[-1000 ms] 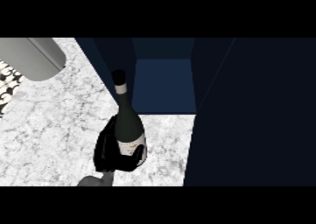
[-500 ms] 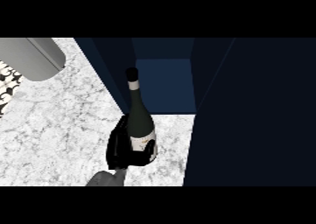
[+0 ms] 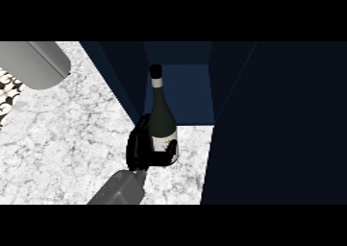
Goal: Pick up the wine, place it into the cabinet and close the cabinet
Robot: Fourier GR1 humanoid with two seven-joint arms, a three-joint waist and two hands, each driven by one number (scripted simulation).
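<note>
The wine bottle [image 3: 162, 122] is dark green with a pale label and a black cap, and it stands nearly upright over the marble counter [image 3: 55, 139]. Its neck shows against the opening of the dark blue cabinet [image 3: 184, 91]. My left hand [image 3: 140, 146] is curled round the bottle's lower body, with its grey forearm [image 3: 119, 190] rising from the lower edge. The hand hides the bottle's base. The cabinet's door [image 3: 282, 125] stands open as a wide dark panel on the right. My right hand shows nowhere.
A grey rounded shape [image 3: 30, 62] lies at the top left corner. A black-and-white patterned patch [image 3: 2, 96] sits at the left edge. The cabinet's left wall [image 3: 122, 81] stands close beside the bottle.
The bottle and the hand round it have moved right and toward the cabinet's opening. The bottle stands more upright, and more of the forearm has come into view.
</note>
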